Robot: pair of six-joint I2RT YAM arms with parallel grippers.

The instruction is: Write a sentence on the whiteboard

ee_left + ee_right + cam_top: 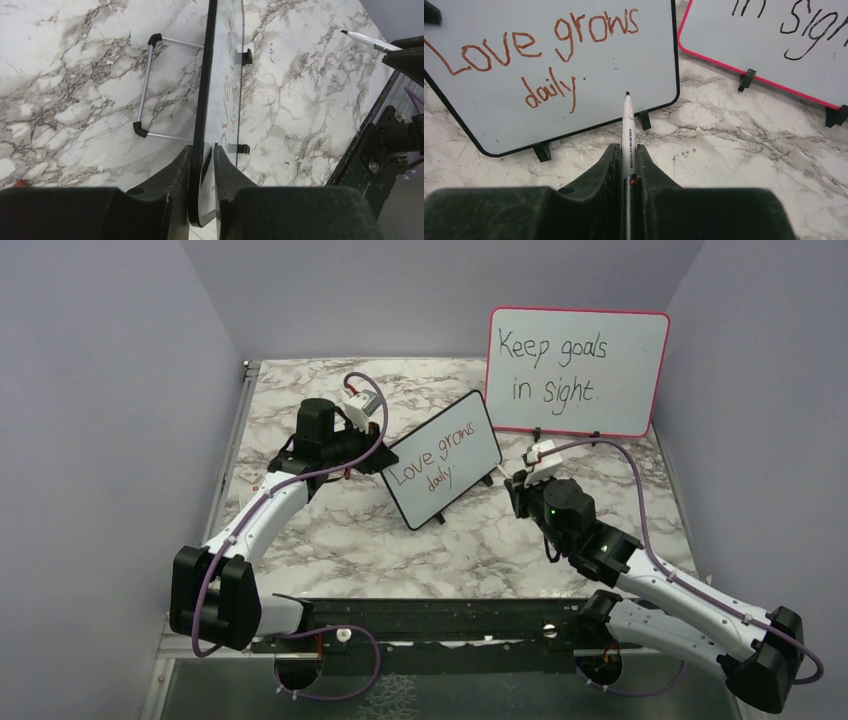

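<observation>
The black-framed whiteboard (pixel 468 428) stands tilted on the marble table, in the middle. The sentence (pixel 432 462) "Love grows daily" is on it in reddish-brown, in two lines, and reads clearly in the right wrist view (pixel 539 55). My left gripper (pixel 377 454) is shut on the board's left edge; the left wrist view shows the fingers (pixel 202 148) clamping the frame (pixel 206 90). My right gripper (pixel 520 482) is shut on a white marker (pixel 627 125). The marker's tip points at the board's lower right part, after the word "daily".
A larger pink-framed board (pixel 578 370) reading "Keep goals in sight" stands at the back right. A wire stand (pixel 145 85) props up the whiteboard from behind. A small white and red object (pixel 250 477) lies near the table's left edge.
</observation>
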